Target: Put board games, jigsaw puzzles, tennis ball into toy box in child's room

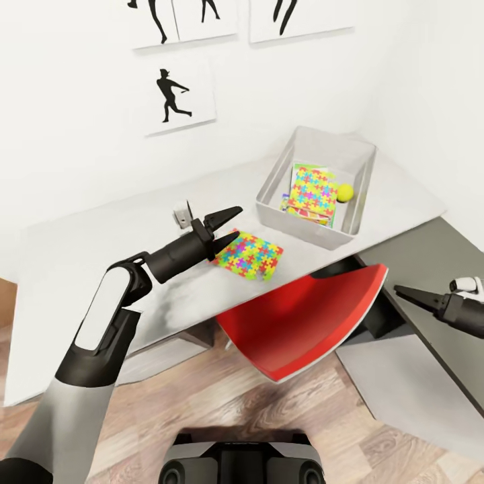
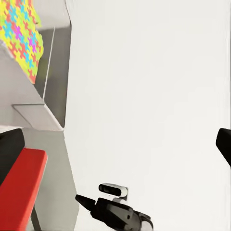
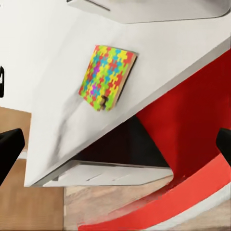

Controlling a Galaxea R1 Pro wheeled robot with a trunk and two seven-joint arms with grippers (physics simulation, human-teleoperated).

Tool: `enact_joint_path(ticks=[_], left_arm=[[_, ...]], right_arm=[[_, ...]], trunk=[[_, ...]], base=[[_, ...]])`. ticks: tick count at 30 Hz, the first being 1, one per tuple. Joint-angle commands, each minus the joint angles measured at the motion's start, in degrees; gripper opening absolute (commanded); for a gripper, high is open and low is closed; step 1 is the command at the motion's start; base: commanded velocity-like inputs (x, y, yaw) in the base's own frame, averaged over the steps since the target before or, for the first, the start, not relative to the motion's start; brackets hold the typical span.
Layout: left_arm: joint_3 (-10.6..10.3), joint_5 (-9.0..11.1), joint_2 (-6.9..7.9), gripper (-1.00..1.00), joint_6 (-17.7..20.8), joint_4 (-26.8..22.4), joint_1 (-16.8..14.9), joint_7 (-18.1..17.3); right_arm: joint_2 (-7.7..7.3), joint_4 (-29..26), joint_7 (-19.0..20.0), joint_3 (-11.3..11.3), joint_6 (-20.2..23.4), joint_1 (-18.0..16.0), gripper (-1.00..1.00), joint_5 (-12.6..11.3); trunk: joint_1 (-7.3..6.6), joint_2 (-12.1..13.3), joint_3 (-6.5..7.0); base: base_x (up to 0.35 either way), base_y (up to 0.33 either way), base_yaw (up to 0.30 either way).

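we see our left pincer (image 1: 227, 227) spread just beside the loose jigsaw puzzle (image 1: 249, 255) on the desk (image 1: 81, 255), nearer than the right.

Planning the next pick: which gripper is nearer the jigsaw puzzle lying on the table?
Left. The left gripper hovers at the jigsaw puzzle's edge; the right gripper is far off, past the red chair.

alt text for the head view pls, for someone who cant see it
The robot's left end effector, open, reaches over a grey table toward a jigsaw puzzle lying flat near the edge. Behind it, a toy box holds another jigsaw puzzle and a tennis ball; a red chair sits below.
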Motion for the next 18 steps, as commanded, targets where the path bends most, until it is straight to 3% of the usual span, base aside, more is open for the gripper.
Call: enact_joint_path(ticks=[1, 4, 11, 18], left_arm=[[-0.1, 2.0, 0.04, 1.00, 0.3, 0.0, 0.5, 0.3], [-0.2, 3.6, 0.12, 1.00, 0.6, 0.0, 2.0, 0.4], [-0.4, 4.8, 0.34, 1.00, 0.8, 0.0, 3.9, 0.5], [-2.8, 5.1, 0.55, 1.00, 1.4, 0.0, 5.0, 0.8]], right_arm=[[0.03, 0.0, 0.3, 0.0, 0.3, 0.0, 1.00, 0.3], [0.08, 0.0, -0.2, 0.1, 0.3, 0.0, 1.00, 0.4], [0.22, 0.0, -2.1, 0.4, 0.3, 0.0, 1.00, 0.4], [0.33, 0.0, -2.9, 0.8, 0.3, -0.1, 1.00, 0.4]], trunk=[[0.03, -0.1, -0.07], [0.03, -0.1, -0.07], [0.03, -0.1, -0.07], [0.03, -0.1, -0.07]], base=[[0.000, 0.000, 0.291], [0.000, 0.000, 0.294], [0.000, 0.000, 0.297], [0.000, 0.000, 0.299]])
